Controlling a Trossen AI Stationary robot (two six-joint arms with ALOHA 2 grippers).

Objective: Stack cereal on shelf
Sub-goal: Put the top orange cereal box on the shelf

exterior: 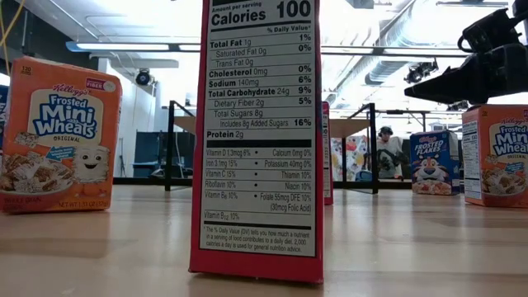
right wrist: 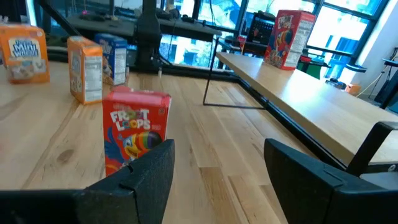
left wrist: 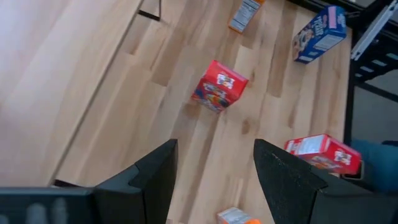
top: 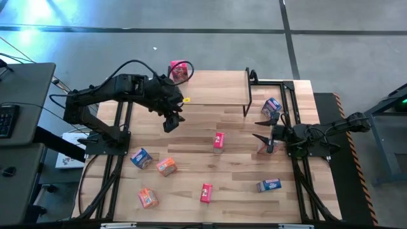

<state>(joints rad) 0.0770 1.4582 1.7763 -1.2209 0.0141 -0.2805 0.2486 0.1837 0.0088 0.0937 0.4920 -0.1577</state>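
Note:
The shelf (top: 213, 89) stands at the far middle of the table on thin black legs. One red cereal box (top: 180, 71) stands on its far left corner. Another red box (top: 219, 141) stands upright on the table between the arms, also in the left wrist view (left wrist: 219, 85) and the right wrist view (right wrist: 134, 134). My left gripper (top: 171, 122) hovers open above the table, just near of the shelf's left part (left wrist: 214, 168). My right gripper (top: 262, 130) is open and low, pointing left toward that red box (right wrist: 217, 168). An orange box (top: 266, 146) stands right beside it.
A blue box (top: 271, 107) stands by the shelf's right legs. Blue (top: 141, 158) and orange (top: 166, 166) boxes sit near left, another orange (top: 147, 198) and a red (top: 205, 193) by the near edge, a blue one (top: 269, 185) near right. Black frame rails run along both sides.

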